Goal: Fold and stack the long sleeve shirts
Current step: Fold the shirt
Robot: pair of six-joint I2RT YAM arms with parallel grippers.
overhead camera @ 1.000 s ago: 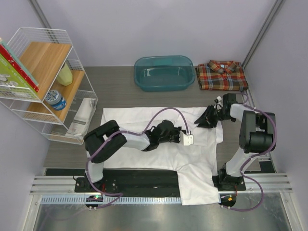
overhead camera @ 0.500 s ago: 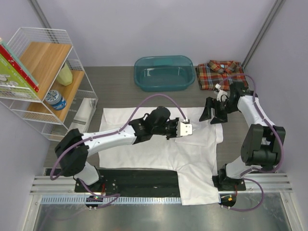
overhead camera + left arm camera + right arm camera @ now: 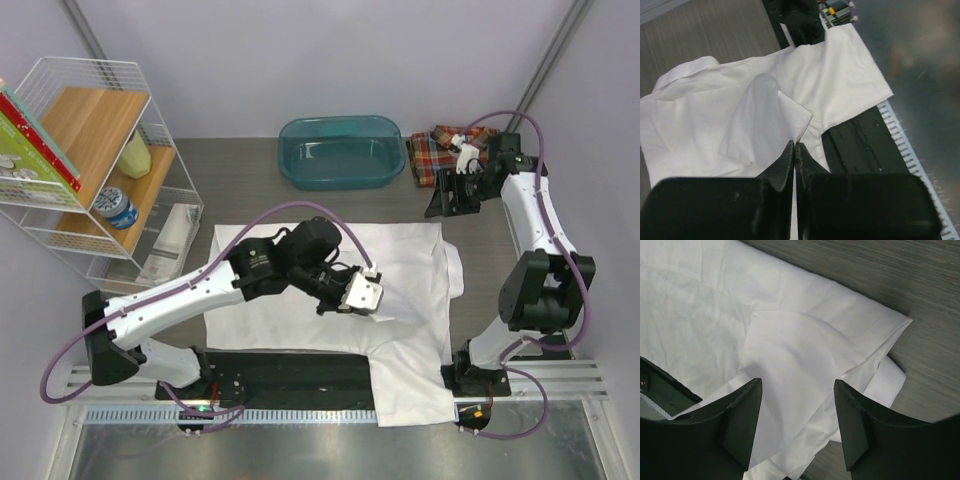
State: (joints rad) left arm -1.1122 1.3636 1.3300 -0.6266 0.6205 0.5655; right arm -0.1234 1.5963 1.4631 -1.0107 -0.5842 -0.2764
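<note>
Keep left gripper (image 3: pixel 795 145) pinched shut on the raised flap of white shirt (image 3: pixel 420 262), which lies spread across the middle of the table (image 3: pixel 250 190) with one sleeve hanging over the near edge. Carry the flap low and level across the body, drawing it taut enough to leave a straight crease without dragging the layers beneath. Lay the flap flat before releasing. Hold right gripper (image 3: pixel 450 195), jaws wide and empty, clear of the fold path, or bring it down to pin the right side if the cloth starts to slide. Leave plaid shirt (image 3: pixel 432 155), folded at the far right corner beside the tub (image 3: pixel 340 150), as the likely stacking spot. Changes against one second ago: right gripper withdrawn from the white shirt's right side toward the far right corner and opened; left gripper shifted slightly leftward over the shirt, pinch unchanged; left arm stretched out much farther across the table.
</note>
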